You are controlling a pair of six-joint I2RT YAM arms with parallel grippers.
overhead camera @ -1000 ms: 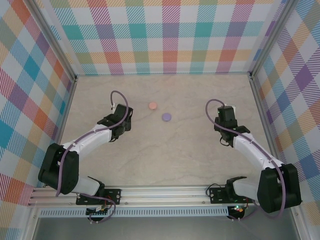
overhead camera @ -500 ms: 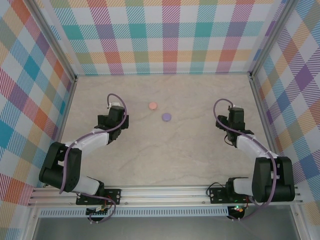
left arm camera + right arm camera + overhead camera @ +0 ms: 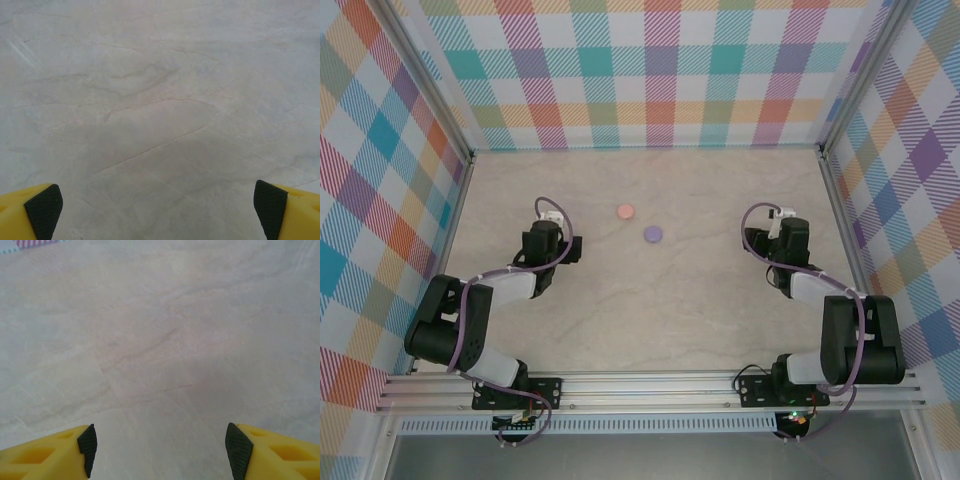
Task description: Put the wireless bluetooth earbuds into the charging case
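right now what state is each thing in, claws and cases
left claw: open wide, nothing between its fingers, above the table
right claw: open, nothing between its fingers
pink case: lying flat on the table, looks shut, nothing touching it
purple case: lying flat, looks shut, apart from the pink case

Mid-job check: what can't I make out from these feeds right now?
- Top view: pink case and purple case are too small to tell open from closed, or whether earbuds sit inside.
- Left wrist view: left hand is cut off by the bottom edge beyond its fingertips.
- Right wrist view: right hand is cut off the same way.
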